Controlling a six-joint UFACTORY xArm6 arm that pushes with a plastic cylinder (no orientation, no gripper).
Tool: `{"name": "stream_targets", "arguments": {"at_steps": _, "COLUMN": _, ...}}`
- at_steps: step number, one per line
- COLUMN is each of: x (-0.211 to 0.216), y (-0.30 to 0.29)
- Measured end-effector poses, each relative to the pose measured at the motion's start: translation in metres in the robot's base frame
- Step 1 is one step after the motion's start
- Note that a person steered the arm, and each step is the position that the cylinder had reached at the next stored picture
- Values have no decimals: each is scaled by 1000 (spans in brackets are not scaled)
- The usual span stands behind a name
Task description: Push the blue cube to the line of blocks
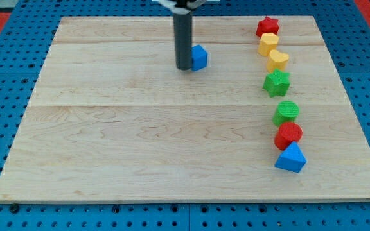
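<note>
Pale wooden board (140, 154) on a blue pegboard surface (5, 70).

Pale wooden board (140, 147) on blue perforated table (5, 90).

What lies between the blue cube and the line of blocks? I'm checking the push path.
Nothing: in the camera view, only bare board separates the blue cube from the line. My tip touches the cube's left side.

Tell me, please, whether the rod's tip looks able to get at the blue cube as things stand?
Probably yes. My tip already stands right against the blue cube on its view's-left side, with nothing between them. Bare board lies from the cube toward the line of blocks at the view's right.
</note>
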State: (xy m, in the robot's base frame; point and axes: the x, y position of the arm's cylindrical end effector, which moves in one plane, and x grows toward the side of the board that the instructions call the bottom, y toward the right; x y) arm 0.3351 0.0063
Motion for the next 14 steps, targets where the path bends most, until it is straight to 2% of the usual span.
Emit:
{"name": "stream_targets", "arguments": {"at_steps": 1, "x": 0, "y": 45}}
{"name": "stream_targets", "arguments": {"at_steps": 3, "x": -58, "y": 76}}
{"name": "stream_targets", "arguments": {"at_steps": 4, "x": -88, "y": 35}}
{"name": "stream_targets", "arguments": {"at_steps": 5, "x": -97, "y": 25}}
{"name": "stream_targets", "arguments": {"at_steps": 7, "x": -115, "y": 94}}
{"name": "stream_targets", "arguments": {"at_steps": 8, "x": -117, "y": 52}}
{"name": "stream_targets", "arguments": {"at_steps": 9, "x": -142, "y": 21}}
{"name": "stream_targets", "arguments": {"at_steps": 10, "x": -141, "y": 46}}
{"name": "stream_targets", "arguments": {"at_steps": 11, "x": -143, "y": 98}}
{"name": "stream_targets", "arguments": {"at_steps": 13, "x": -144, "y": 133}}
{"name": "stream_targets", "arguments": {"at_steps": 14, "x": -143, "y": 96}}
